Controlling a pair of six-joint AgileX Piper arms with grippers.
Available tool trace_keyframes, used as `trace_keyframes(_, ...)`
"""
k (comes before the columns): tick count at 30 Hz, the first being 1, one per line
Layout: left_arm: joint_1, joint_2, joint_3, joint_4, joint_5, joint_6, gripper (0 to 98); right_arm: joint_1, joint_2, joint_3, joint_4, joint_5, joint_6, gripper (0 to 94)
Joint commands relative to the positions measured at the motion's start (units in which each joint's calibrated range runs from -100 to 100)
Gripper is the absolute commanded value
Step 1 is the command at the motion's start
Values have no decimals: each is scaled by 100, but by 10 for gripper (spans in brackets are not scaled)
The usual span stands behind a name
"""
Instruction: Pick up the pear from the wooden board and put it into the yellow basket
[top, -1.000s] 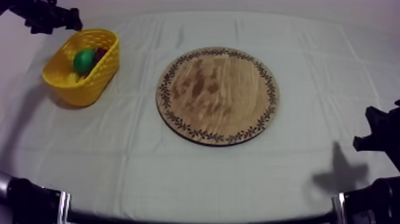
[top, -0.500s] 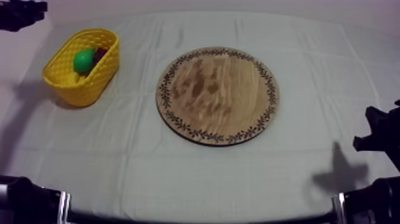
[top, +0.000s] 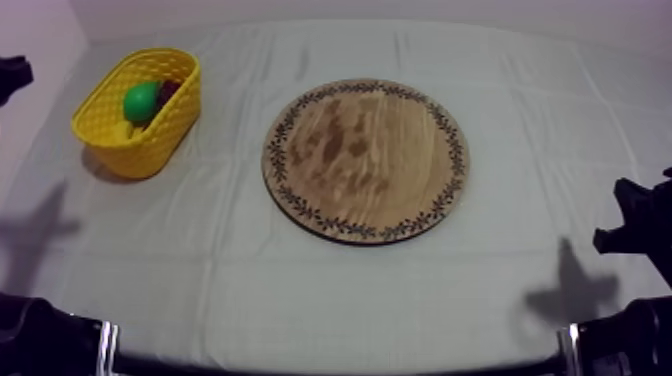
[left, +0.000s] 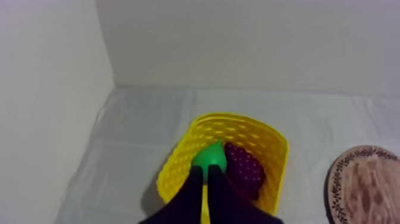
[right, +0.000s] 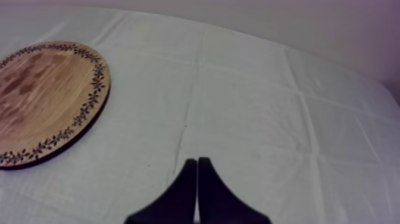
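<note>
Green pear (top: 141, 102) lies lengthwise in yellow basket (top: 152, 150).

No text, number or brand can be read on the wooden board (top: 365, 160) or yellow basket (top: 160, 135)

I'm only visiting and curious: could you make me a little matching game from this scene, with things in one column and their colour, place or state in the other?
Things
1. pear
2. bunch of grapes
3. wooden board
4. right gripper

Descriptions
A. brown, nothing on it
B. green, in the yellow basket
C. shut, above the cloth
D. dark purple, in the basket

Pairs: 1-B, 2-D, 3-A, 4-C
</note>
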Motion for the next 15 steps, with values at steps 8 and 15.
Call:
trace_keyframes(8, 191, -2705, 2163, -202, -300, 302, 0, 2, 1, 5, 1, -3, 0, 5)
trace_keyframes(15, 169, -3468, 3186, -210, -710, 124, 0, 2, 1, 5, 1, -3, 0, 5)
